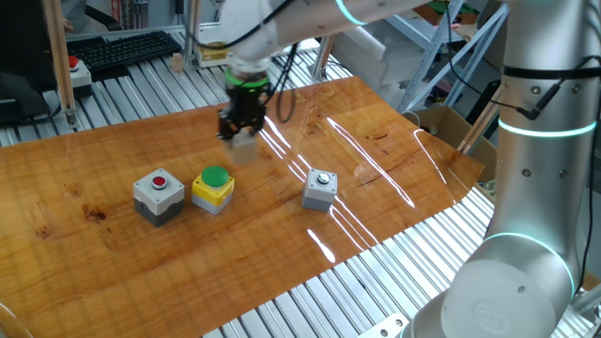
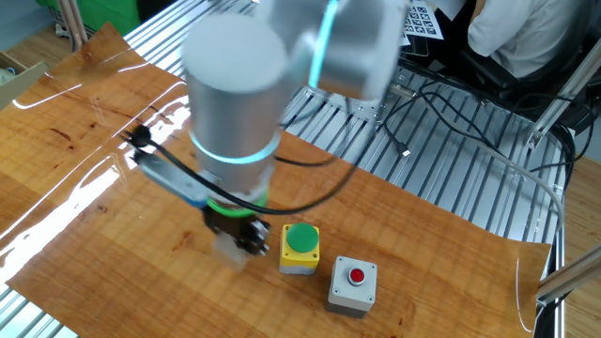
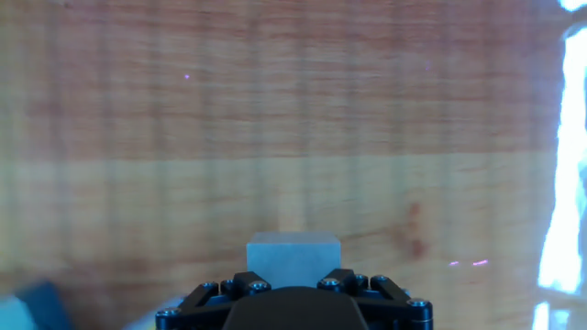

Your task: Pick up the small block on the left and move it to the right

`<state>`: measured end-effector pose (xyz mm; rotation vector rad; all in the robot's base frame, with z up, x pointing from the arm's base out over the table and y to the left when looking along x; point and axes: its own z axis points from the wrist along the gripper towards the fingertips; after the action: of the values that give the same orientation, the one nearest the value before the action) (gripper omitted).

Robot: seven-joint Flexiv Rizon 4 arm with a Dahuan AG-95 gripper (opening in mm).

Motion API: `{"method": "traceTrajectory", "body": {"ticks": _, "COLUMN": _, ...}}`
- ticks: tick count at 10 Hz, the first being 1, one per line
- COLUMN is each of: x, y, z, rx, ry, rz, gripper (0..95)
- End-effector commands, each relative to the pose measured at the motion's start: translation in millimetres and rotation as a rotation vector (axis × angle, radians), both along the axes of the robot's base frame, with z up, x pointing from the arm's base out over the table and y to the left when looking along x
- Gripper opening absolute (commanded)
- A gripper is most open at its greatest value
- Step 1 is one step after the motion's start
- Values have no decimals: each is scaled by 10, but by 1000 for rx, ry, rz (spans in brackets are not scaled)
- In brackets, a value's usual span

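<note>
The small block (image 1: 244,147) is a plain pale cube held between the fingers of my gripper (image 1: 243,141), a little above the wooden table. In the hand view the small block (image 3: 293,253) sits between the black jaws of the gripper (image 3: 293,275), with wood grain below it. In the other fixed view the small block (image 2: 230,248) is blurred under the gripper (image 2: 237,235), left of the yellow box. The gripper is shut on the block.
A grey box with a red button (image 1: 158,195), a yellow box with a green button (image 1: 213,188) and a grey box with a silver button (image 1: 320,189) stand on the wooden tabletop (image 1: 394,169). Bright streaks of light reflect off the table's right part.
</note>
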<state>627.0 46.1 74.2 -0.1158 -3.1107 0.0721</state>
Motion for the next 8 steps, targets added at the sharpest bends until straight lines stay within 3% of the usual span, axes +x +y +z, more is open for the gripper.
{"method": "traceTrajectory", "body": {"ticks": 1, "x": -33, "y": 274, "z": -11, "rx": 3, "ry": -5, "rz": -56, "gripper": 0}}
{"method": "traceTrajectory", "body": {"ticks": 3, "x": -104, "y": 471, "z": -20, "rx": 21, "ry": -7, "rz": -67, "gripper": 0}}
{"method": "traceTrajectory", "body": {"ticks": 5, "x": -132, "y": 578, "z": -41, "rx": 42, "ry": -7, "rz": -76, "gripper": 0}}
{"method": "traceTrajectory", "body": {"ticks": 8, "x": -197, "y": 708, "z": -50, "rx": 46, "ry": -7, "rz": -91, "gripper": 0}}
